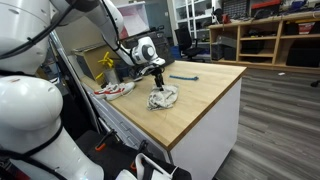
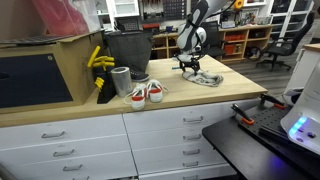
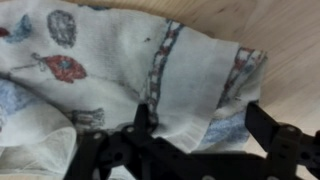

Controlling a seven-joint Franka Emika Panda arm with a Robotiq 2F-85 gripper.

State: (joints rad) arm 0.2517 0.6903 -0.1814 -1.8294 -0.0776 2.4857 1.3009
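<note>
While the end effector [image 1: 158,79] is hanging low over the tabletop [image 1: 210,95], its fingers [image 3: 143,122] are standing apart, straddling a fold of the patterned cloth [image 3: 150,60]. That cloth is lying crumpled near the tabletop's middle, with a pair of sneakers [image 2: 147,93] sitting well apart from it, near the edge.

Even indoor light, soft shadows, blurred close wrist view
</note>
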